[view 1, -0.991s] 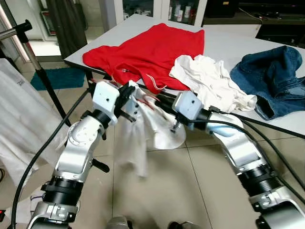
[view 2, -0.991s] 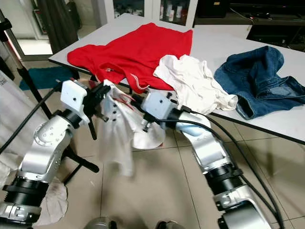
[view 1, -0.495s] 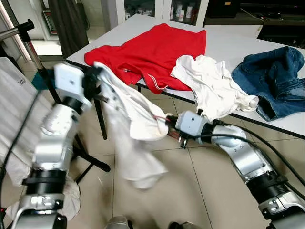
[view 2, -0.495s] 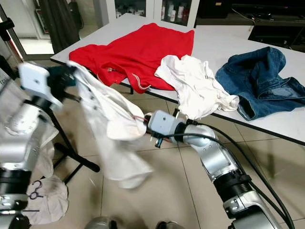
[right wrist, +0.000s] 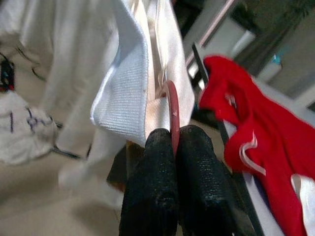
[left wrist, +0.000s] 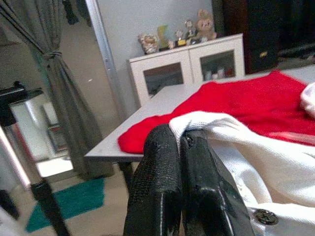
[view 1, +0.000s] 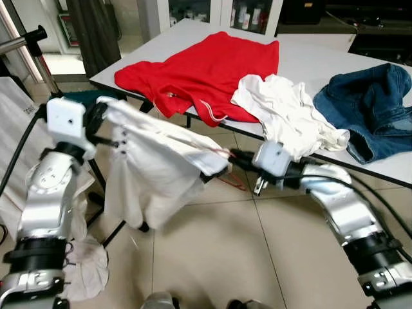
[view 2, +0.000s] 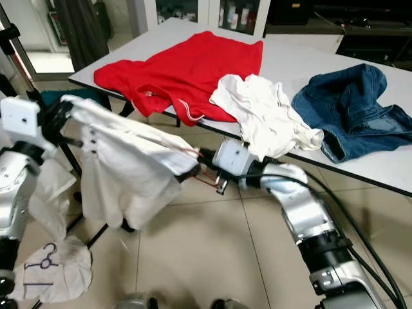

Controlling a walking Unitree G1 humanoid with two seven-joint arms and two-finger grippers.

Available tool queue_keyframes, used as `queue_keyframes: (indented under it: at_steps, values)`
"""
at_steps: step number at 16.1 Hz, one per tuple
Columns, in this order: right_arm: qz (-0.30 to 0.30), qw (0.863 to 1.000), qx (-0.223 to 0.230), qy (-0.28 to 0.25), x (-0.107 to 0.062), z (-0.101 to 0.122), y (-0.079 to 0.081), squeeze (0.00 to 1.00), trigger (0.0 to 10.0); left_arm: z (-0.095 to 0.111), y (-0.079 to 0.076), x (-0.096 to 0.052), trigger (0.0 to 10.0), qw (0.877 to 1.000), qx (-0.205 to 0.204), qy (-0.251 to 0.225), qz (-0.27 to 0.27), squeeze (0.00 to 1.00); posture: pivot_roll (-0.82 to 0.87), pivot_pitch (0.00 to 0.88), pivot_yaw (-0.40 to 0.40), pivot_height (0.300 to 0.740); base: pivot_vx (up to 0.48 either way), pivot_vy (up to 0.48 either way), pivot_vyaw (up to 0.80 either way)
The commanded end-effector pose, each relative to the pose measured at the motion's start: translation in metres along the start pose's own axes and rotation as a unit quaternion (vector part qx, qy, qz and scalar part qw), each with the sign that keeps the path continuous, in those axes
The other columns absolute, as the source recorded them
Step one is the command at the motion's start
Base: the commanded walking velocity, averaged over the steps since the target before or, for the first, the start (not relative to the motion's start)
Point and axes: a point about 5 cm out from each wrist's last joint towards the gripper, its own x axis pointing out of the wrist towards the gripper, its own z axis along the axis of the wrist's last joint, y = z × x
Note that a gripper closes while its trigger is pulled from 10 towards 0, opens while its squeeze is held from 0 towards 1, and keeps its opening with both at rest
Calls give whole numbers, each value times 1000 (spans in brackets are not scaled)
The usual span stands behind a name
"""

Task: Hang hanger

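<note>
Since the earlier frame, the left gripper (view 1: pixel 98 119) has moved left and the white shirt (view 1: pixel 151 161) is now stretched out flat beside the table (view 1: pixel 302 61), in front of its near edge. The left gripper is clamped on the shirt's collar end. The right gripper (right wrist: pixel 173 142) is pinched tight on the red hanger (right wrist: pixel 172 110) at the shirt's other end, just below the table edge.

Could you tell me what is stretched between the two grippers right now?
In the left eye view, a white shirt on a red hanger spans from left gripper to right gripper.
</note>
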Motion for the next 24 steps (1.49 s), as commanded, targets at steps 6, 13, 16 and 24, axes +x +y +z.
queue_keyframes:
  at_steps: [6, 13, 16, 24]
  values:
    - [2, 978, 61, -197, -4, 70, -17, 243, 0, -10, -21, 1, 0, 999, 12, 13, -30, 0, 79, 0, 4, 740, 0, 0, 0]
    - [-39, 969, 87, -229, 20, 86, -24, 247, 0, -11, -81, 8, 0, 994, -10, 1, -106, 0, 87, 0, -3, 740, 0, 0, 0]
    - [-44, 971, 89, -217, 27, 84, -21, 247, 0, -10, -89, 9, 0, 993, -12, -2, -113, 0, 89, 0, -6, 740, 0, 0, 0]
    - [-25, 982, 97, -161, 5, 58, -28, 243, 0, -7, -76, 11, 0, 996, 2, -7, -86, 0, 76, 0, -8, 740, 0, 0, 0]
